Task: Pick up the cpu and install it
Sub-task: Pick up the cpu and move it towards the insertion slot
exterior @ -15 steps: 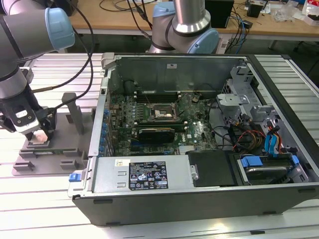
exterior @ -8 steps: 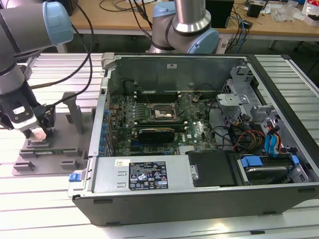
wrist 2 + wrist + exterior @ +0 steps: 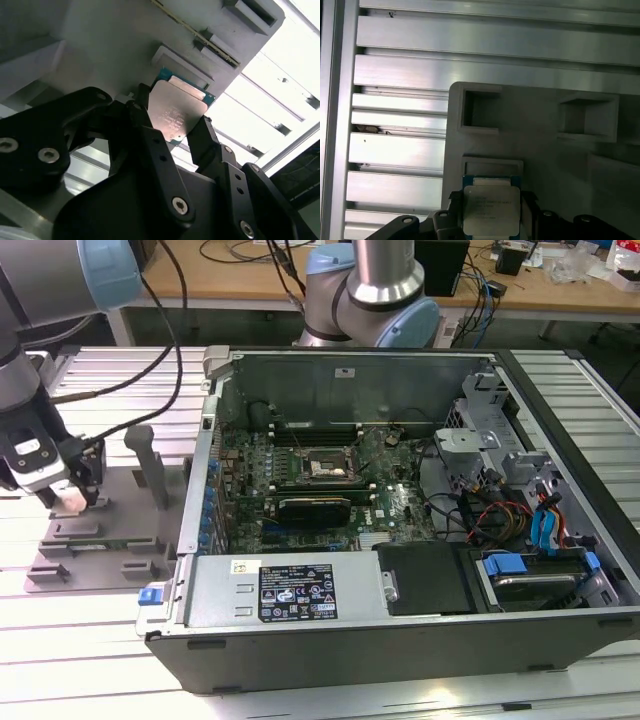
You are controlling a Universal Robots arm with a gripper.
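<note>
**A:** Can anyone actually read any text in this?

**B:** Not really. The black label (image 3: pixel 298 591) on the metal cover by the near wall of the computer case (image 3: pixel 400 655) has white print and small symbols, all too tiny. The white sticker (image 3: pixel 240 566) just beside it is the same.

**A:** What about the cpu (image 3: pixel 491 210) (image 3: pixel 175 117)?

**B:** It sits outside the case, off to the exterior view's left. Both wrist views show faint etched lines on its metal top, nothing legible.
</note>
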